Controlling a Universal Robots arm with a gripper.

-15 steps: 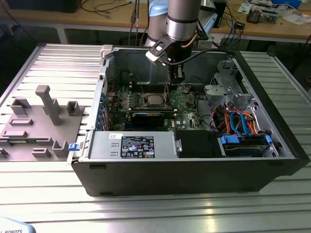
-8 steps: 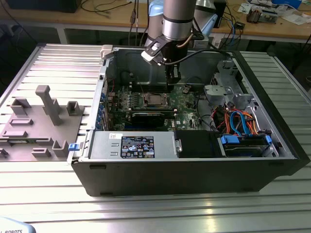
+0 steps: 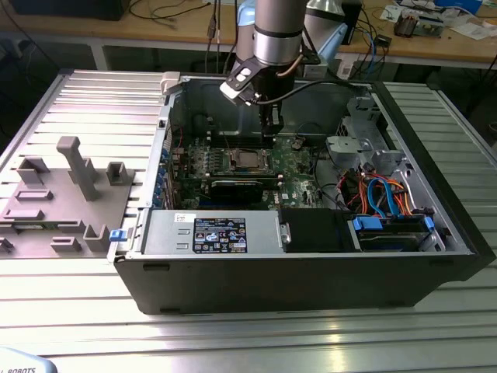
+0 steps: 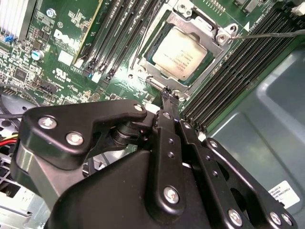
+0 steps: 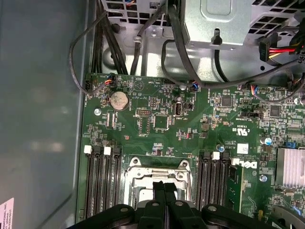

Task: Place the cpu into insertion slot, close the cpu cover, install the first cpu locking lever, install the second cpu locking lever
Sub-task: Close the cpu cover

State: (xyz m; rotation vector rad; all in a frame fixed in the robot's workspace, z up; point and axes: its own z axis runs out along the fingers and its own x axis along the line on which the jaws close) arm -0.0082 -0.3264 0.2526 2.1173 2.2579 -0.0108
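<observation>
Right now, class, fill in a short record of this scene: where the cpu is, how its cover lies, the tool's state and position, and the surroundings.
cpu: seated in the insertion slot, silver top showing
cpu cover: lying flat, framing the cpu
tool: shut, holding nothing, tips at the slot's edge
lever rod: runs off from one cover corner; latched or not, cannot tell
surroundings: green motherboard inside an open computer case; memory slots flank the slot

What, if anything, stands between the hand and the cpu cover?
Nothing visible does. In the second wrist view the hand hangs right at the edge of the cpu cover, with no object between.
</observation>
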